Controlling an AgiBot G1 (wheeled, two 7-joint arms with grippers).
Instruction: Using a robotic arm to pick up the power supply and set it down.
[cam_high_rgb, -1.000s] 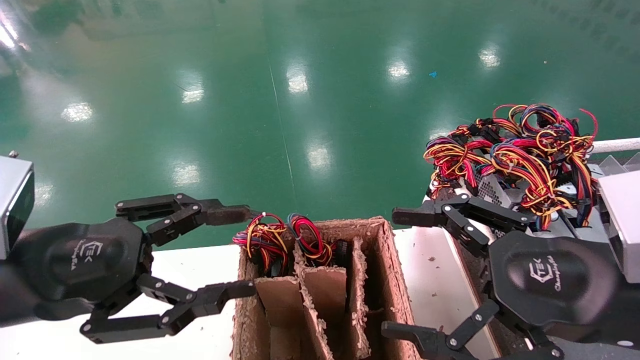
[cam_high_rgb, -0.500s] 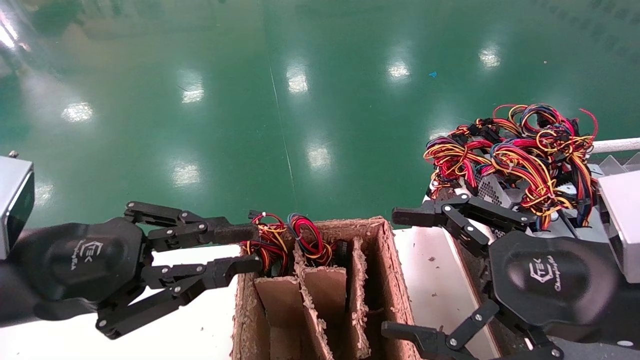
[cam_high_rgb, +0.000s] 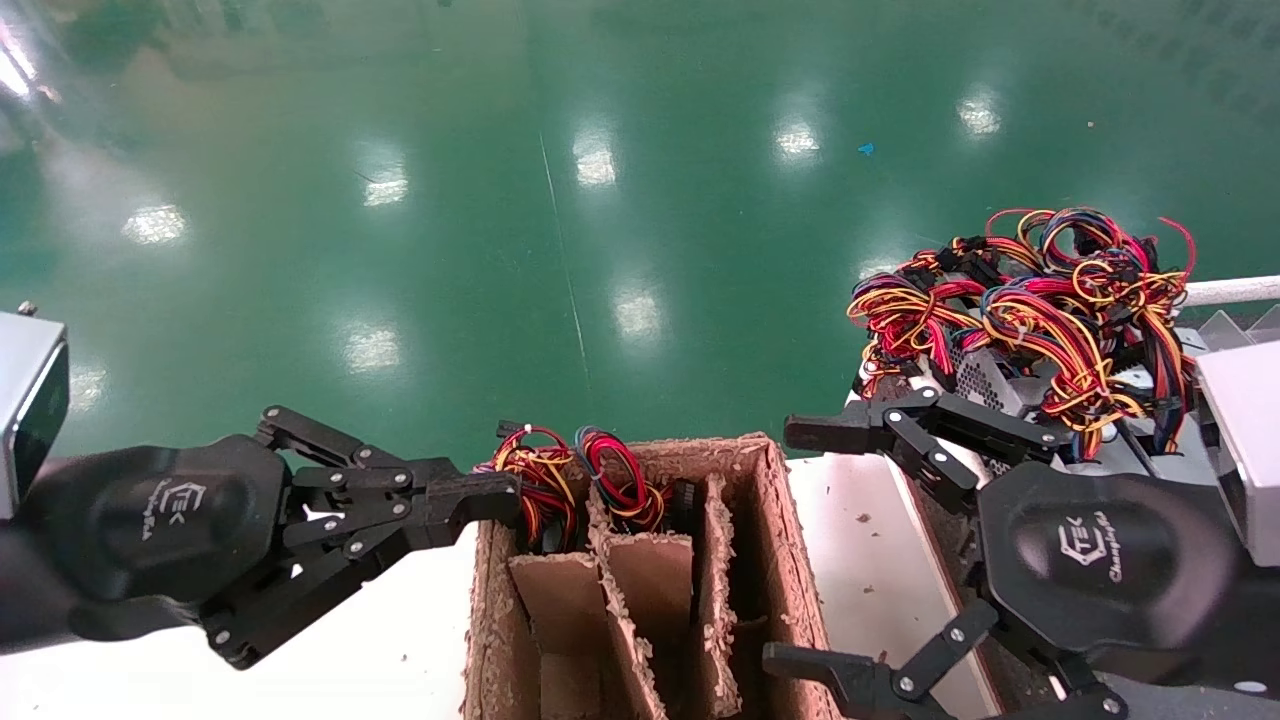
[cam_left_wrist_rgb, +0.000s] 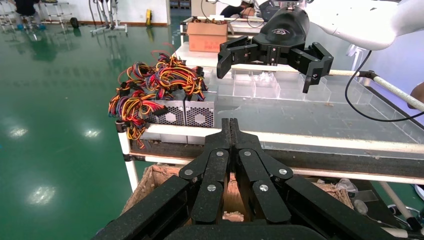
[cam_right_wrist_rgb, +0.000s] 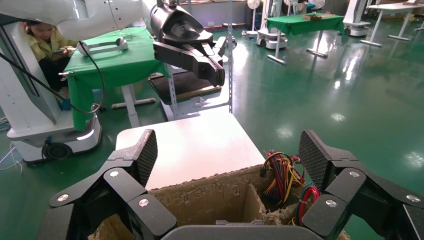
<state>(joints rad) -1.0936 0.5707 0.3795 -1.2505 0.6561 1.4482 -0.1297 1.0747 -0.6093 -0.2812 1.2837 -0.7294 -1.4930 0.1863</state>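
Right tool (cam_right_wrist_rgb: 227, 165) spread wide above cardboard box (cam_right_wrist_rgb: 210, 200), coloured wires (cam_right_wrist_rgb: 282, 175) inside one compartment.

A glossy green floor (cam_high_rgb: 560, 200) lies at twelve o'clock. The brown cardboard divider box (cam_high_rgb: 770, 560) sits at six; red, yellow and blue looped wire bundles (cam_high_rgb: 1030, 300) top perforated grey metal units (cam_left_wrist_rgb: 185, 112) at three.
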